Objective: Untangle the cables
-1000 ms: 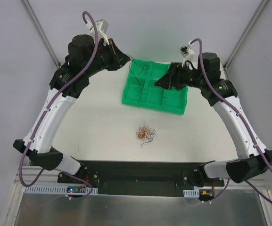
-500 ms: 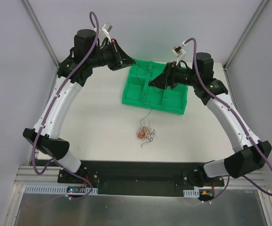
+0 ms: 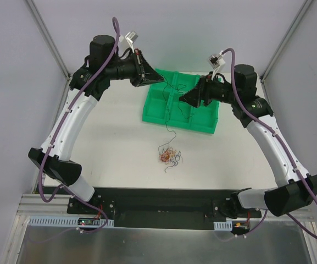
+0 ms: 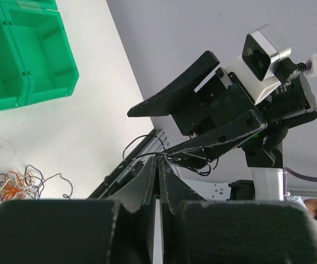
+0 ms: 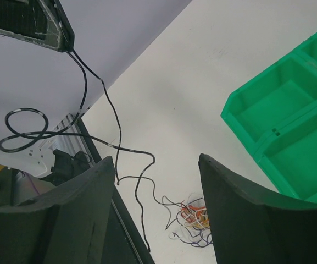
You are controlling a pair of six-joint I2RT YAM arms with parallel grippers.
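Observation:
A small tangle of cables (image 3: pixel 169 155) in red, orange, white and black lies on the white table in front of the green tray (image 3: pixel 155 114). My left gripper (image 3: pixel 159 80) hangs above the tray's back left corner, shut on a thin black cable (image 3: pixel 170 113). That cable droops over the tray down to the tangle. In the left wrist view the left gripper (image 4: pixel 159 163) pinches the black cable (image 4: pixel 139 141) at its very tip. My right gripper (image 3: pixel 181 99) stands open just right of the hanging cable, holding nothing. In the right wrist view the black cable (image 5: pixel 118 144) runs past the right gripper (image 5: pixel 157 165) to the tangle (image 5: pixel 195 214).
The green tray has several compartments (image 5: pixel 282 124). Grey walls and slanted frame posts (image 3: pixel 45 36) close in the back and sides. A black base rail (image 3: pixel 163 201) runs along the table's near edge.
My left gripper has moved right and slightly down with the black cable, to the tray's back left corner. The right gripper swung left, then back a little right. The tangle stays put.

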